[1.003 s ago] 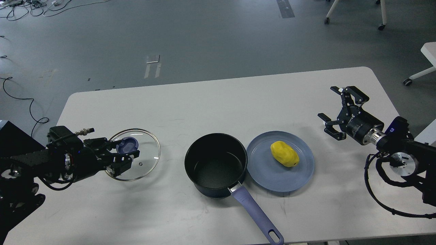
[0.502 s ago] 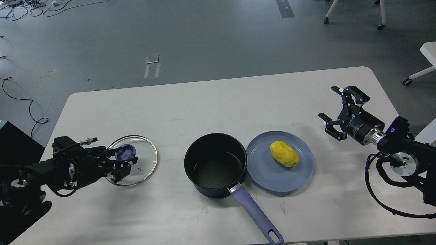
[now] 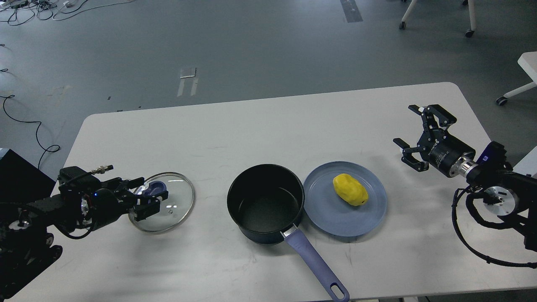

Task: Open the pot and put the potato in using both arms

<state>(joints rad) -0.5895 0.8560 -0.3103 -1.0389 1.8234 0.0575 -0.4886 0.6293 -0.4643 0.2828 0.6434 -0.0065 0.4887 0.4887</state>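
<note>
The pot [image 3: 265, 203] stands uncovered at the middle of the table, its lavender-blue handle [image 3: 315, 263] pointing to the front right. The potato [image 3: 350, 189] lies on a blue-grey plate [image 3: 335, 220] right beside the pot. The glass lid [image 3: 172, 207] with its blue knob [image 3: 156, 187] lies flat on the table left of the pot. My left gripper [image 3: 152, 192] is at the knob, its fingers open around it. My right gripper [image 3: 409, 131] is open and empty, above the table right of the plate.
The white table [image 3: 268, 126] has its front edge close to the end of the pot handle. A black box [image 3: 16, 176] sits at the far left. Chair legs [image 3: 470, 21] and cables [image 3: 25, 121] are on the floor beyond.
My left gripper has lowered the lid from a tilted, raised position down flat onto the table. The right gripper has barely moved. Pot, plate and potato are unchanged.
</note>
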